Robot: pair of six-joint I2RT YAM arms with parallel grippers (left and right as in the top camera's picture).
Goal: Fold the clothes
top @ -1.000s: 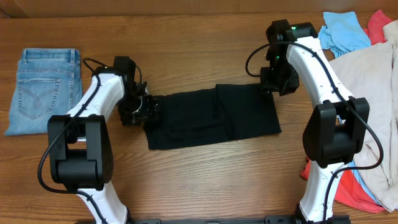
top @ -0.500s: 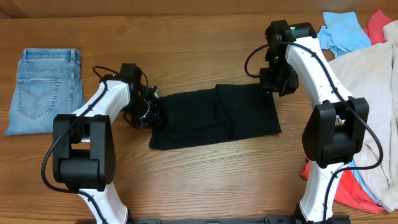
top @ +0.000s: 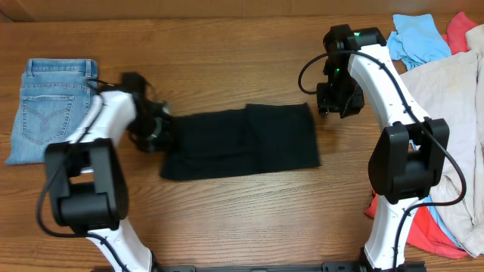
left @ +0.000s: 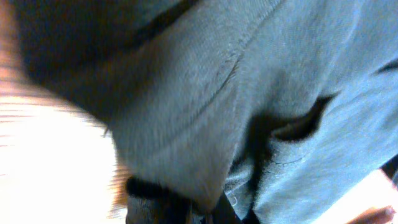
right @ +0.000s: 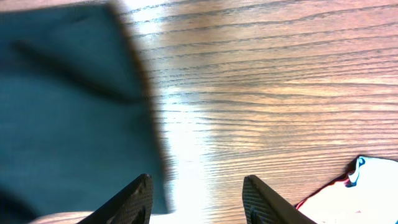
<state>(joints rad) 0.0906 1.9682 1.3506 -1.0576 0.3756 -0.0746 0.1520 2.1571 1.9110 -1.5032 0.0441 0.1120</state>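
Note:
A black T-shirt (top: pixel 242 141), folded into a long rectangle, lies flat on the wooden table. My left gripper (top: pixel 156 132) is shut on its left edge. In the left wrist view the dark cloth (left: pixel 249 93) fills the frame and bunches into my left gripper (left: pixel 211 208). My right gripper (top: pixel 333 102) hovers over bare wood just beyond the shirt's far right corner. It is open, with nothing between the fingers (right: pixel 198 180), and the shirt's edge (right: pixel 68 106) lies to its left. More clothes are heaped at the right: cream (top: pixel 446 91), light blue (top: pixel 416 38), coral (top: pixel 463 29).
Folded blue jeans (top: pixel 53 109) lie at the far left of the table, close to my left arm. The heap of garments runs along the whole right edge, with coral cloth (top: pixel 423 234) by the right arm's base. A white and red garment edge (right: pixel 367 193) shows near my right gripper.
My left gripper has shut on the shirt's left edge and drawn it leftward. The whole shirt has slid left, away from my right gripper. The right arm has stayed put.

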